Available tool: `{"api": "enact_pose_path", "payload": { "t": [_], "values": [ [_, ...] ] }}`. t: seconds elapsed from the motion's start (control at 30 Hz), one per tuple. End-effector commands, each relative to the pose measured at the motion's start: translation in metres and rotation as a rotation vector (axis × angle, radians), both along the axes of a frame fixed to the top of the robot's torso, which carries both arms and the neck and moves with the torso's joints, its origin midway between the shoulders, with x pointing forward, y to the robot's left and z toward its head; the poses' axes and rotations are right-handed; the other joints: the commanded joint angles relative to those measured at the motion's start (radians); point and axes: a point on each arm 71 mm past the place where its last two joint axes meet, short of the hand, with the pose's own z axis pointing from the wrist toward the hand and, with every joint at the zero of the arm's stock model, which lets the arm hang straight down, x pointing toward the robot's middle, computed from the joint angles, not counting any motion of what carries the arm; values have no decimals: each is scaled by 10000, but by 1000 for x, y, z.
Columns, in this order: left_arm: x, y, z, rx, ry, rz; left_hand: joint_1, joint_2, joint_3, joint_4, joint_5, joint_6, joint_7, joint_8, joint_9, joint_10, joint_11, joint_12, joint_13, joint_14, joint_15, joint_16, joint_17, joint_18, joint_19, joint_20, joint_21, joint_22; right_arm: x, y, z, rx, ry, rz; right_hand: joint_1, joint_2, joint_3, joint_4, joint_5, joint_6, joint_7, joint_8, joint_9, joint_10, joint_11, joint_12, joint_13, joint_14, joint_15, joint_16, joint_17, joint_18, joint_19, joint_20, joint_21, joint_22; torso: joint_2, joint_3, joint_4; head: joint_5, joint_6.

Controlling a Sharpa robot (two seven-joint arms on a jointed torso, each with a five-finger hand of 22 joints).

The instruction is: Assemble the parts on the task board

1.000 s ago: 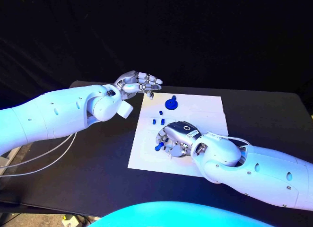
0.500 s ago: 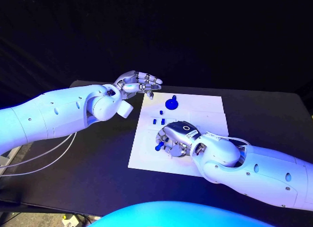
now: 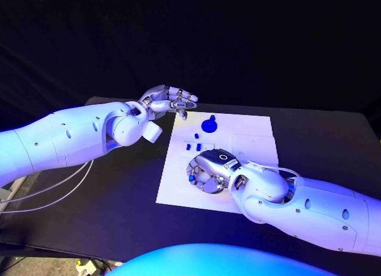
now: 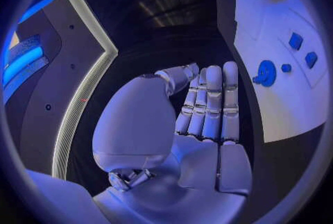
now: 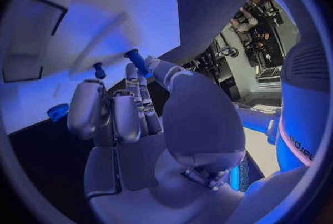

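I see the white board [image 3: 240,135] flat mid-table, with a round blue part [image 3: 209,125] near its far edge. Two small blue parts [image 3: 193,147] lie side by side nearer the middle, a tiny one [image 3: 197,136] between them and the round part.

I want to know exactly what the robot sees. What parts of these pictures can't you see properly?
- Head view: the right hand covers part of the task board, so whatever lies beneath it is hidden.
- Right wrist view: a blue part sits at the fingertips; whether it is pinched or just touched is unclear.
- Head view: the small blue pieces are too tiny to tell their shapes.
- Left wrist view: the board runs off the circle's rim.
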Motion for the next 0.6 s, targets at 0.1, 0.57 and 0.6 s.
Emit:
{"api": "enact_pose_path", "payload": {
  "t": [0.1, 0.57, 0.6],
  "values": [
    [0, -1, 1, -24, 7, -76, -203, 41, -466, 124, 150, -98, 61, 135, -116, -201, 38, 146, 91, -84, 67, -179, -109, 66, 64, -7, -166, -129, 2, -2, 0, 189, -95, -187, -272, -195, 476, -35, 167, -206, 45, -189, -63, -727, 65, -85, -48, -86, 116, -187, -254, -69, -101, 262, -554, 728, -9, 3, -11, 1, 4],
    [0, 1, 0, 5, 29, -48, -215, 52, -465, 138, 145, -102, 64, 149, -117, -202, 40, 154, 92, -88, 69, -181, -108, 64, 66, -6, -175, -136, -1, -16, 8, 971, -382, -476, 265, -150, -1140, -12, 248, -1802, -260, -1208, -398, -3063, 367, 742, -131, -608, 365, -846, -1395, 248, -564, 514, -2622, -190, -17, 4, -4, -111, 115],
    [0, 1, 0, 7, 29, -41, -215, 52, -465, 138, 145, -102, 64, 149, -117, -202, 40, 154, 92, -88, 69, -181, -108, 64, 66, -6, -175, -136, -1, -17, 8, 1000, -385, -492, 593, -10, -1768, 196, 263, -1857, -300, -1236, -370, -3305, 383, 1093, -97, -625, 391, -852, -1451, 269, -552, 524, -2740, -265, -18, 1, -6, -118, 121]
  ]
}}
